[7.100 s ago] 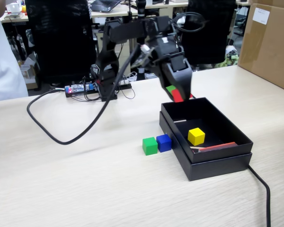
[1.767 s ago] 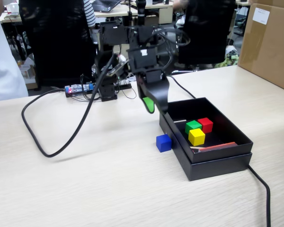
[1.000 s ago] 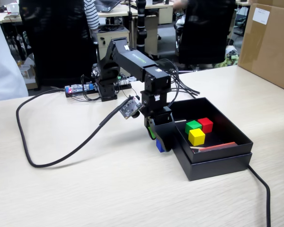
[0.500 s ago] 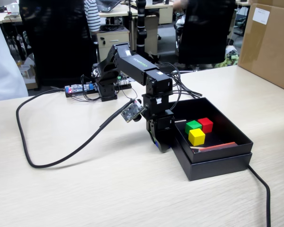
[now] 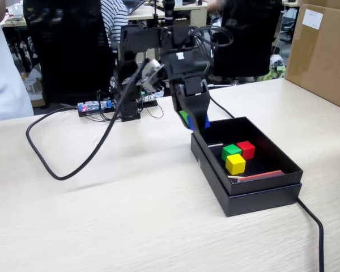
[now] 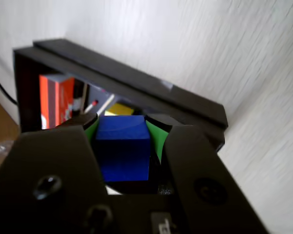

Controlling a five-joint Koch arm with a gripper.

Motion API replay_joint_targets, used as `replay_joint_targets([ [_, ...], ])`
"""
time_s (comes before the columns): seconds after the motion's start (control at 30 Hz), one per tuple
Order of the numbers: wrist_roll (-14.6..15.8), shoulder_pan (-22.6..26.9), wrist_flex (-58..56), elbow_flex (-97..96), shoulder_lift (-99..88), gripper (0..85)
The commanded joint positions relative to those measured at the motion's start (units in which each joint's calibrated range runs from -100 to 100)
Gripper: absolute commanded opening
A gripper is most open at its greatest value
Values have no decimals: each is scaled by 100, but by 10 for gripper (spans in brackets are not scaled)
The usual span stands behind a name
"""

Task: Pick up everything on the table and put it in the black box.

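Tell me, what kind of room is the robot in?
Probably an office or a lab. The robot arm stands on a wide pale desk, behind it are more desks and a black office chair, and a big brown cardboard carton stands at the right of the fixed view.

black box point(image 5: 255, 195) on counter point(image 5: 130, 226) | three cubes inside box, near its middle | fourth cube point(image 6: 122, 146) in gripper point(image 5: 195, 120), above box's far-left corner | cable point(image 5: 73, 164) left of box

no readable text, white label on brown carton point(image 5: 313, 18) too blurred
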Motion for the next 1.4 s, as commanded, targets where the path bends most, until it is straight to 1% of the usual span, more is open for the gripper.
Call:
replay_joint_targets([
  [0.0,132,293,-8,670,37,141],
  [0.2,274,562,-8,1903,1850,141],
  [0.33,288,645,-8,2375,2860,141],
  [0.47,332,698,-8,2257,3078,152],
  [0.5,332,703,-8,2166,3032,233],
  [0.53,332,703,-8,2076,2998,281],
  [0.6,332,698,-8,1903,2894,363],
  [0.63,337,684,-8,1758,2734,420],
  [0.67,342,684,-8,1704,2653,437],
  [0.7,366,679,-8,1640,2470,453],
  [0.77,386,664,1,1577,2091,453],
  [0.93,410,523,9,1232,118,457],
  [1.03,396,347,9,679,-1225,481],
  [1.17,371,-112,156,-554,-3015,496],
  [1.2,371,-244,346,-1025,-3474,496],
  [1.27,239,-498,942,-2077,-4392,496],
  [1.37,137,-889,1919,-3609,-5310,492],
])
